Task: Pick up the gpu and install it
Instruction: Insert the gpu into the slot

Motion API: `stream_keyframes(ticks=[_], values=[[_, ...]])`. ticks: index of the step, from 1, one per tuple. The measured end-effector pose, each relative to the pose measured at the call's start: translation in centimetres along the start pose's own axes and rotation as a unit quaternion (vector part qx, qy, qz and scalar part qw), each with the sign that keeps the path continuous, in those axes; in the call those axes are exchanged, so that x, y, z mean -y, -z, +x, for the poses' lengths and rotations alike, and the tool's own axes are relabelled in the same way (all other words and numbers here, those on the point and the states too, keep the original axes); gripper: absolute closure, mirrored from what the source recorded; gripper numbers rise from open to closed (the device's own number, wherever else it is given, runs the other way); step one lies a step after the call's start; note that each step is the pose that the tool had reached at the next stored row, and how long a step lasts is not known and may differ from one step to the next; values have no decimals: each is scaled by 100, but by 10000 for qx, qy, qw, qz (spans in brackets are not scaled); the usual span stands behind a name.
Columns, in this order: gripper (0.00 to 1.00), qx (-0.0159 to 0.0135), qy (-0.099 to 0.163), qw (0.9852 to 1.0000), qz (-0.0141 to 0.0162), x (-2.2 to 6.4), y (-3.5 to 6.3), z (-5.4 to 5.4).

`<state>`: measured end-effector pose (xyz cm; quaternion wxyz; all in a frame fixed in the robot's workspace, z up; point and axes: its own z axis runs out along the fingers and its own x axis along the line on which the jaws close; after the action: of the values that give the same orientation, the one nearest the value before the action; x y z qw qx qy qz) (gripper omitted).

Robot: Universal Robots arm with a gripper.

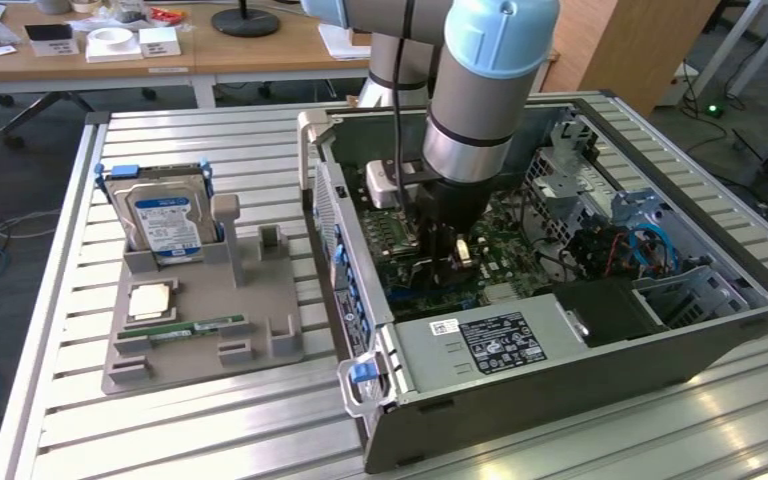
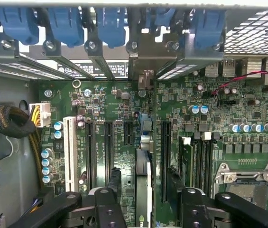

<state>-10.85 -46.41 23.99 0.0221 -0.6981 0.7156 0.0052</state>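
One open case [image 1: 544, 370] sat on the exterior view's right, its side off and one green motherboard [image 2: 209, 123] laid bare. One arm [image 1: 484, 90] dropped straight down into it, and there was the gripper [image 1: 444, 255] low over the board, about mid-case.

One grey holder [image 1: 264, 300] lay on the exterior view's left, just beside the case. In it stood one hard drive [image 1: 164, 220], upright at the far end, blue label facing near. One CPU [image 1: 151, 298] lay flat in the middle, and one RAM stick [image 1: 204, 327] lay flat just nearer than that.

And the gpu [image 2: 143, 190]: one card, edge-on in the wrist view, standing over the motherboard among the long black slots, right between the fingers [image 2: 115, 183]. The gripper [image 2: 144, 178] was spread; two fingers, one on each side of the card, with board showing between each finger and the card.

The table [image 1: 197, 430] was ribbed silver metal. At the far side stood wooden desks [image 1: 157, 55] with small boxes and papers on them, and cables trailed on the floor.
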Motion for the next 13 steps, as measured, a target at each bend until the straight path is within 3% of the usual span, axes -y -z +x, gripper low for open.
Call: stream_keyframes(ticks=[13], values=[[49, 0, 0, 10000, 0, 8, 356, -14]])
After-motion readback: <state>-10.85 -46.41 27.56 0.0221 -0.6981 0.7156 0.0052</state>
